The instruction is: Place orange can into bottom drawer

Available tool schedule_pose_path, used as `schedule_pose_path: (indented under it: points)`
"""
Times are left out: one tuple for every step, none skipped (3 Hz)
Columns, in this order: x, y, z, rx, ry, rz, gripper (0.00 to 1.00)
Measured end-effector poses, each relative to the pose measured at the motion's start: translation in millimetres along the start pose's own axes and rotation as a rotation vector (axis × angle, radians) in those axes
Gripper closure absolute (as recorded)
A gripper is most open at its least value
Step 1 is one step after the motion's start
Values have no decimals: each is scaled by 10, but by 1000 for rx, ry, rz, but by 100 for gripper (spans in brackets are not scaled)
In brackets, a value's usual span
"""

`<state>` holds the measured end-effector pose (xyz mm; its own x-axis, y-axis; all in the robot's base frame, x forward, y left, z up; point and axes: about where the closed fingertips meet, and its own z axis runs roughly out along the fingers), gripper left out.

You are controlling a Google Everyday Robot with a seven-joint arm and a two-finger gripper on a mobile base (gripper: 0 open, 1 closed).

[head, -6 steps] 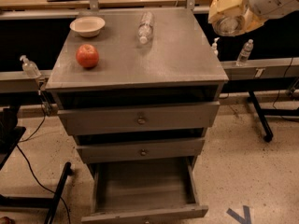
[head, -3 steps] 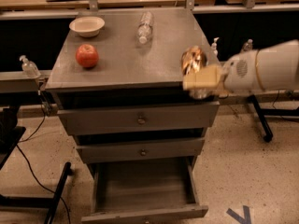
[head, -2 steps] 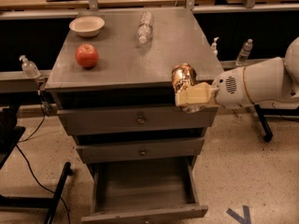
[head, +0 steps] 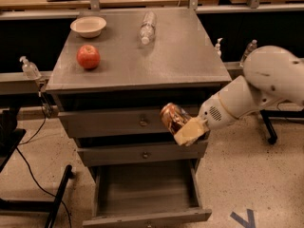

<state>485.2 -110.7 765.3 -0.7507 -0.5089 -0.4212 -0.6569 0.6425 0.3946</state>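
The orange can [head: 172, 117] is held in my gripper [head: 183, 127], tilted, in front of the top drawer's face at the cabinet's right side. The gripper is shut on the can, with the white arm [head: 259, 87] reaching in from the right. The bottom drawer [head: 147, 216] is pulled open below, its grey inside showing nothing in it. The can hangs above the drawer's right half, at about the height of the top drawer.
On the grey cabinet top [head: 190, 56] lie a red apple [head: 88, 56], a white bowl [head: 88, 26] and a clear plastic bottle [head: 147, 26]. The top drawer [head: 118, 122] and middle drawer [head: 142, 154] are shut. A black stand leg [head: 59, 198] is at lower left.
The arm has carried the can from above the cabinet's right rear corner down and leftward, to in front of the drawer faces. The bottom drawer stayed open.
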Motion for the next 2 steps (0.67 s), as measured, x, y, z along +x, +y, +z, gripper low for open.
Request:
schedule_pose_path:
  points:
    - [686, -301, 663, 11, 279, -231, 100]
    - [1011, -444, 883, 18, 389, -309, 100]
